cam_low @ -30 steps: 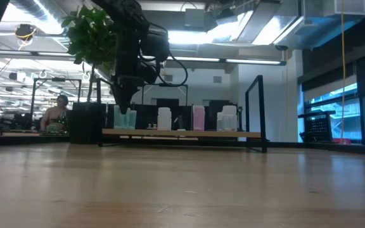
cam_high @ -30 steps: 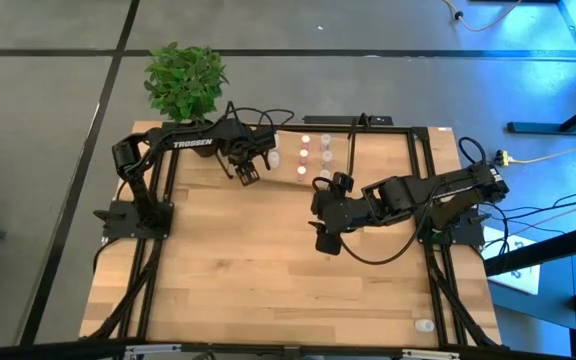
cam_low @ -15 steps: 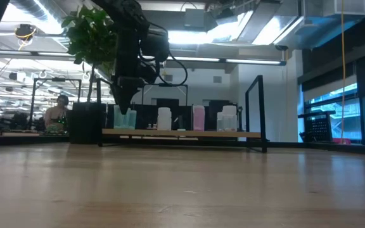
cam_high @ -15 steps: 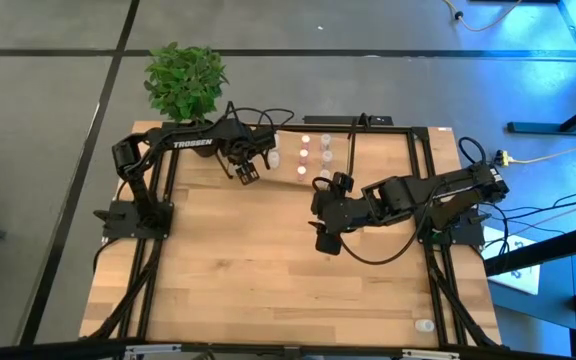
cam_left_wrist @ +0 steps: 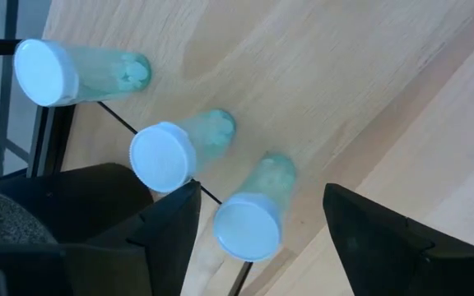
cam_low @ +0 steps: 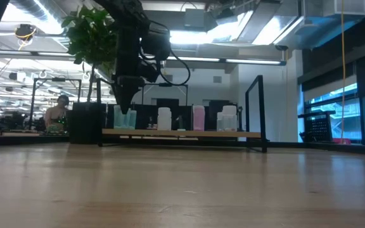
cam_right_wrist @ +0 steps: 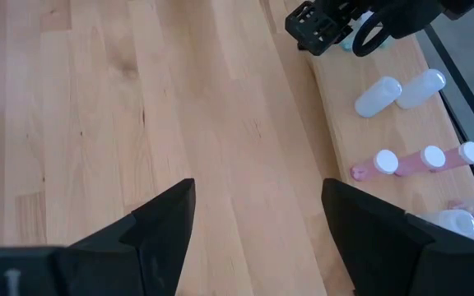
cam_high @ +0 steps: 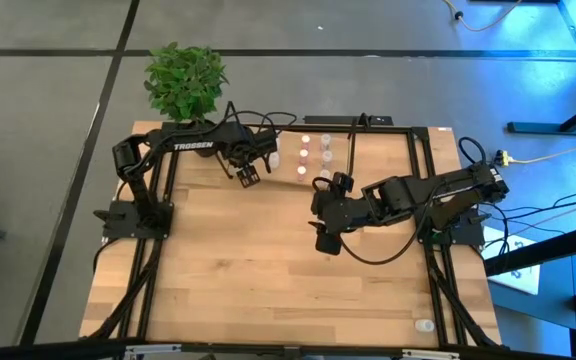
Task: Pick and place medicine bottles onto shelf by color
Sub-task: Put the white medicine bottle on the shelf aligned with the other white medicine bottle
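The left gripper (cam_high: 249,173) hangs released, pointing down over green-tinted medicine bottles (cam_left_wrist: 249,215) at the shelf's (cam_low: 182,133) left end, while the right gripper (cam_high: 326,240) hovers released mid-surface (cam_high: 248,260).

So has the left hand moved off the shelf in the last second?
No. In the high view the left hand sits at the same spot by the shelf's left end, open over the green bottles.

You can read 1 marking only: "TROSSEN" in white capitals along the left arm (cam_high: 192,144), seen from above. Nothing on the medicine bottles (cam_left_wrist: 249,215), the shelf (cam_low: 182,133) or elsewhere is legible to you.
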`<state>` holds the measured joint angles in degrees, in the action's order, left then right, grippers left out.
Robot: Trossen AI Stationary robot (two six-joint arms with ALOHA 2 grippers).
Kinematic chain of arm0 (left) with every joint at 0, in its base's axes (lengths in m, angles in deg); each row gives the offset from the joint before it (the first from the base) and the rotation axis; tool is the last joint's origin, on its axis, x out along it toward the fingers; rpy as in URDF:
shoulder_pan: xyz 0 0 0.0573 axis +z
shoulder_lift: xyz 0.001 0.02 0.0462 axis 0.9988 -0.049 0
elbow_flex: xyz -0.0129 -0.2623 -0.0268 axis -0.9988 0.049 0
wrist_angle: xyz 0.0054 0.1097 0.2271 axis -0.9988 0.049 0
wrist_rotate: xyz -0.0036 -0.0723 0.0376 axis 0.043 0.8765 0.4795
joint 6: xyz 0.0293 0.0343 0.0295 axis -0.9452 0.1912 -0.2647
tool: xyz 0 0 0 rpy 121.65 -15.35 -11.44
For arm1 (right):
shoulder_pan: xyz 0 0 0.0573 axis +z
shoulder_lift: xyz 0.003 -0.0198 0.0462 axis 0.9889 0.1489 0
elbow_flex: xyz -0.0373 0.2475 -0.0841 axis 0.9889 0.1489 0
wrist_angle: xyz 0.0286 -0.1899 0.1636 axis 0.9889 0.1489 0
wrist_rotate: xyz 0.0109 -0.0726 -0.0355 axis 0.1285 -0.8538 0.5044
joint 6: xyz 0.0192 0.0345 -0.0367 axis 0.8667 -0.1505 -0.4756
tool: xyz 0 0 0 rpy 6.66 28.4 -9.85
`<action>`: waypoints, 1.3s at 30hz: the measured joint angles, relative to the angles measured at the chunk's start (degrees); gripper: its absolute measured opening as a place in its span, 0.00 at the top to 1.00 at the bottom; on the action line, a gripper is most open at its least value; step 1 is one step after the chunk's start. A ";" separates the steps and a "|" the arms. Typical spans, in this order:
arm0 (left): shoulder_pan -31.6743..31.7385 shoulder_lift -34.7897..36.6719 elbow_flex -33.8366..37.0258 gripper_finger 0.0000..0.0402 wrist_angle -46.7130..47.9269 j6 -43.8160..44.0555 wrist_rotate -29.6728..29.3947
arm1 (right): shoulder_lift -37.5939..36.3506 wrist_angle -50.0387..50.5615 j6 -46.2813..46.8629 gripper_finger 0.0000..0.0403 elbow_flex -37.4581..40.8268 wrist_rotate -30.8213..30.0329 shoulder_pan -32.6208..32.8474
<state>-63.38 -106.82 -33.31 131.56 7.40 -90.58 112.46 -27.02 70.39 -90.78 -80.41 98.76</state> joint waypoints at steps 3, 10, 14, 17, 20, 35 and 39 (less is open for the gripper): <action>0.00 0.00 0.00 0.38 0.00 0.00 -0.02 | 0.00 0.00 -0.02 0.34 0.00 0.00 0.00; 0.00 0.02 0.00 0.38 -0.02 0.00 0.02 | 0.00 0.02 0.00 0.34 0.00 0.00 0.00; 0.00 0.02 -0.02 0.38 -0.02 0.00 0.93 | 0.00 0.02 0.00 0.34 0.00 -0.02 0.00; -0.02 0.09 -0.02 0.38 -0.02 0.00 0.96 | 0.00 0.00 -0.01 0.34 0.00 -0.01 0.00; -0.02 0.14 -0.02 0.38 0.00 0.00 0.98 | 0.00 0.02 0.00 0.34 0.00 0.00 0.00; -2.31 0.55 -4.75 0.38 3.86 0.00 -2.34 | 0.00 0.02 0.00 0.34 0.00 0.00 0.00; -3.41 0.55 -7.07 0.38 4.81 -0.02 -3.70 | 0.00 0.02 0.00 0.34 0.00 -0.02 0.00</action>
<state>-66.79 -106.27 -40.38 136.37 7.38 -94.28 112.46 -27.00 70.39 -90.78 -80.43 98.76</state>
